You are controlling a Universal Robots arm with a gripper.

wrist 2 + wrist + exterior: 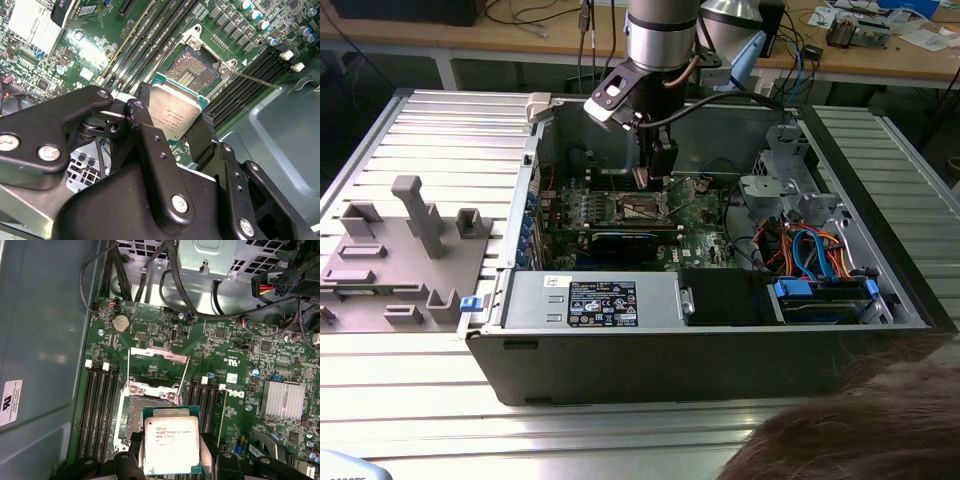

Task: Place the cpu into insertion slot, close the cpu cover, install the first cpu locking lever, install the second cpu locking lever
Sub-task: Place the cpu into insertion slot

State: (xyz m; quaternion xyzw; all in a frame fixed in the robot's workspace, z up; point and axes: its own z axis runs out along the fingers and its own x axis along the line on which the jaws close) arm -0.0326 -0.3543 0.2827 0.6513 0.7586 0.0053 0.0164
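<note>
Cpu point(171, 445) pinched by opposite edges in clenched claw point(175, 462), metal top up, likely to keep it level; held near and partly over bare insertion slot point(131, 412), cpu cover point(157, 353) standing open, leaving socket reachable.

the slot point(129, 412) lies open from above, its cover point(159, 356) raised on the side toward the cables point(120, 275). the cpu point(171, 442) hangs over part of it. low memory slots point(97, 410) flank it on 2 sides; the case wall point(45, 340) stands just beyond 1 bank.
</note>
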